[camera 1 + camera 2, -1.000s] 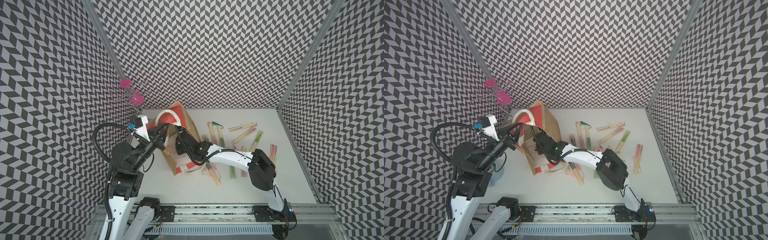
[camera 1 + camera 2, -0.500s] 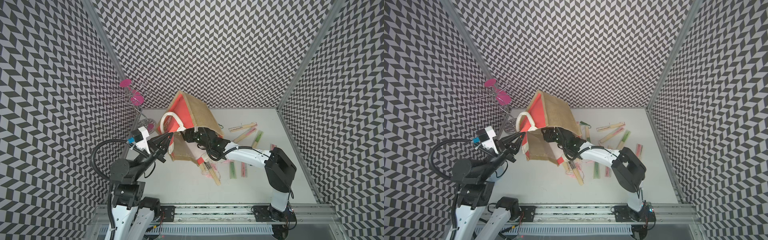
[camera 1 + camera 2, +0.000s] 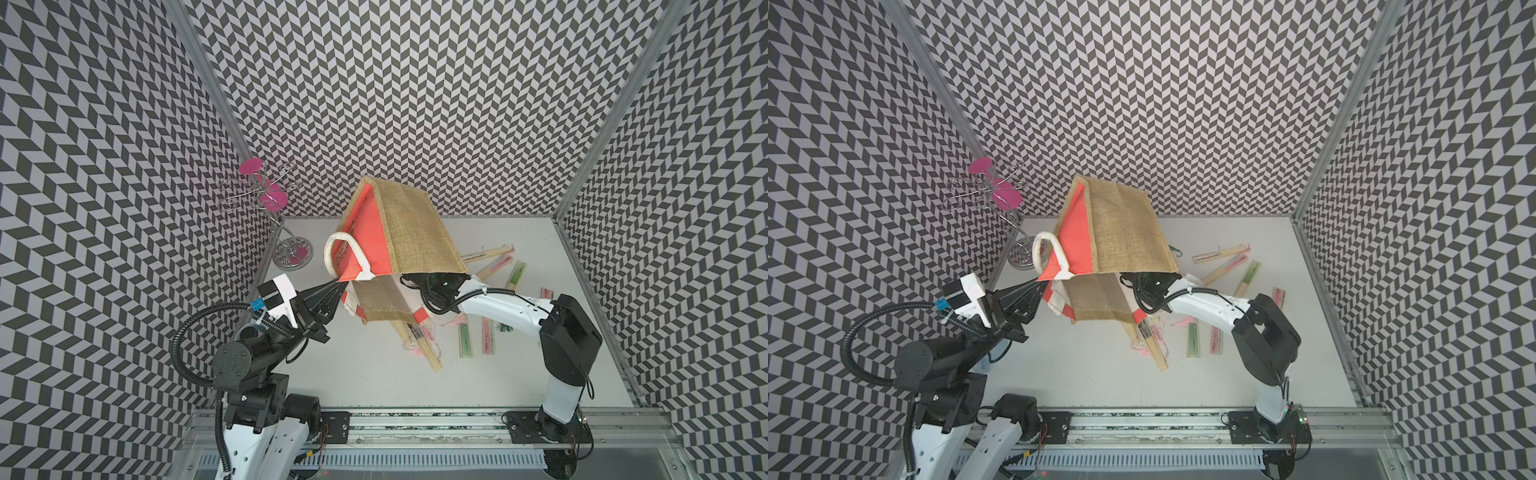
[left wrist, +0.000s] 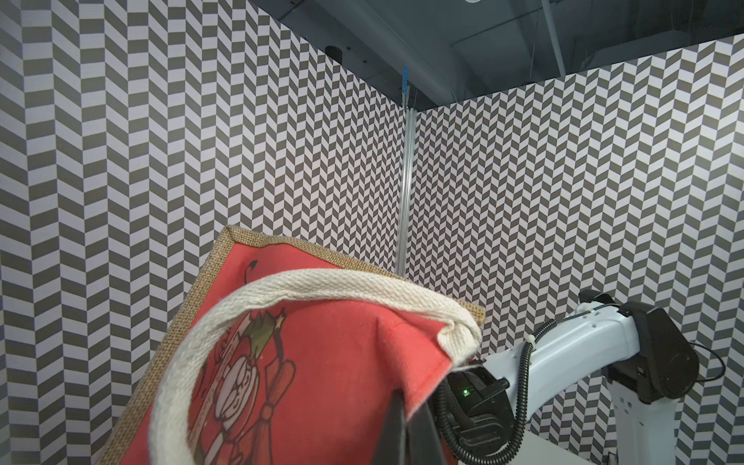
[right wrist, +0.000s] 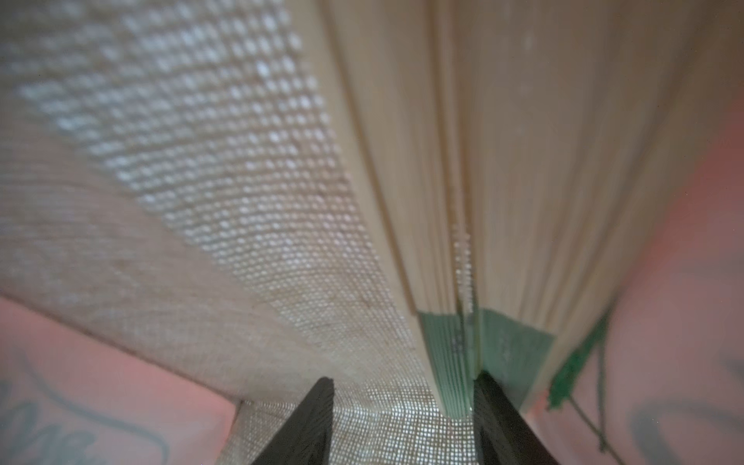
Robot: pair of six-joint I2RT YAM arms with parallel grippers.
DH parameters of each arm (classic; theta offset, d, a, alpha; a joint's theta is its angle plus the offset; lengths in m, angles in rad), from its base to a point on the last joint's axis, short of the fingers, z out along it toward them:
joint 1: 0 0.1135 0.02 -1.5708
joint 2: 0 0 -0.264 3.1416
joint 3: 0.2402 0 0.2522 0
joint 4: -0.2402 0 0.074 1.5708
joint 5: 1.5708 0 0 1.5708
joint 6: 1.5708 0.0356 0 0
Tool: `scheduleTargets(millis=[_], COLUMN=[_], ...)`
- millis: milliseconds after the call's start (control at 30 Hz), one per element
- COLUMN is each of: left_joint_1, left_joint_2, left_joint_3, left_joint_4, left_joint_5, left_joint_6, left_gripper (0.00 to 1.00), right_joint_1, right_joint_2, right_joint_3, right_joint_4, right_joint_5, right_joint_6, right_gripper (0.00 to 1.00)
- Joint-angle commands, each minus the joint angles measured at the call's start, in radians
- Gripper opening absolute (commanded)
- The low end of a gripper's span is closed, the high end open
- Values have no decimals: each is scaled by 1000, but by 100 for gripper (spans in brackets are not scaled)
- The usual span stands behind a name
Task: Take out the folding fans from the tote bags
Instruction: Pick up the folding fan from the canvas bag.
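Note:
The tan jute tote bag [image 3: 415, 232] [image 3: 1125, 232] hangs tilted above the table with its bottom uppermost. My left gripper [image 3: 338, 284] [image 3: 1040, 283] [image 4: 408, 406] is shut on the red rim corner by the white rope handle [image 4: 282, 290]. In both top views my right gripper is hidden inside the bag's mouth, and only its wrist [image 3: 440, 286] shows. The right wrist view shows that gripper [image 5: 402, 386] open inside the bag, with a green-papered folding fan [image 5: 447, 354] against one finger [image 5: 495, 410]. Several folding fans [image 3: 465, 345] [image 3: 1221, 253] lie on the table.
A chrome wire stand with pink discs [image 3: 270, 208] [image 3: 1000, 199] stands at the back left, close to the bag. Patterned walls enclose the white table [image 3: 374, 374] on three sides. A metal rail [image 3: 415, 419] runs along the front.
A second ago the bag already hung tilted from my shut left gripper; it has since tipped further. My right arm has drawn right and its jaws have widened.

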Motion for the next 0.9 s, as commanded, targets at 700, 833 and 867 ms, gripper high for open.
scheduleTargets(millis=[700, 833, 867], left_joint_1=[-8, -8, -8], left_joint_2=[106, 109, 108], left_joint_3=[99, 94, 93], left_joint_4=[3, -10, -11], left_joint_5=[-152, -214, -232], left_joint_6=[147, 199, 202], left_gripper=[0, 0, 0], right_joint_1=[-67, -82, -87], right_joint_2=[151, 88, 74], right_joint_3=[224, 149, 120], right_joint_4=[-347, -341, -321], right_joint_5=[-221, -123, -110], right_joint_6=[-103, -72, -57], right_gripper=[45, 45, 45])
